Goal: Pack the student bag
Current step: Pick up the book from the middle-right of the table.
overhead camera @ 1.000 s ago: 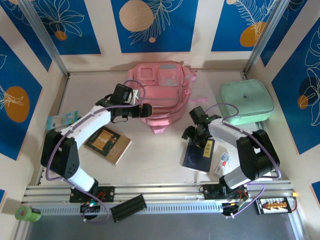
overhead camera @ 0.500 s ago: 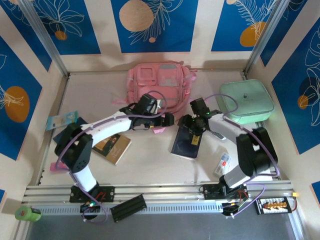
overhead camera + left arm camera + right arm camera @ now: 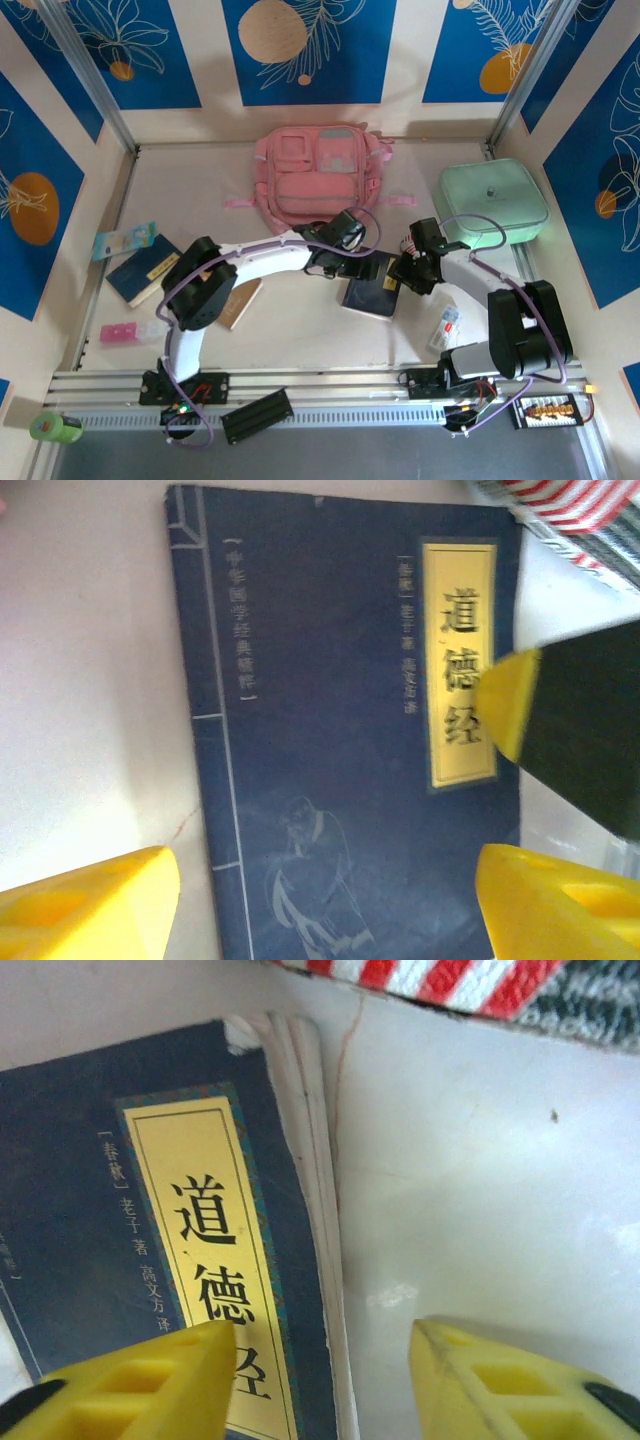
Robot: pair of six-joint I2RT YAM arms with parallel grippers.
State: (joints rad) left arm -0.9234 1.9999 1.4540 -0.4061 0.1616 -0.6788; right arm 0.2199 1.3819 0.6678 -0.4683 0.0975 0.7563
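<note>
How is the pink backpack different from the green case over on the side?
The student bag is pink; the case is mint green. The student bag looks lumpy, with zip pockets on its front and straps sticking out; the case is a smooth rounded rectangle. The student bag lies at the back middle of the table; the case lies at the back right. Both lie flat on the table, toward the back wall.

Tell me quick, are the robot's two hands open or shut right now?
Left gripper: open, fingers spread above the dark blue book, holding nothing.
Right gripper: open, astride that book's page edge.
</note>
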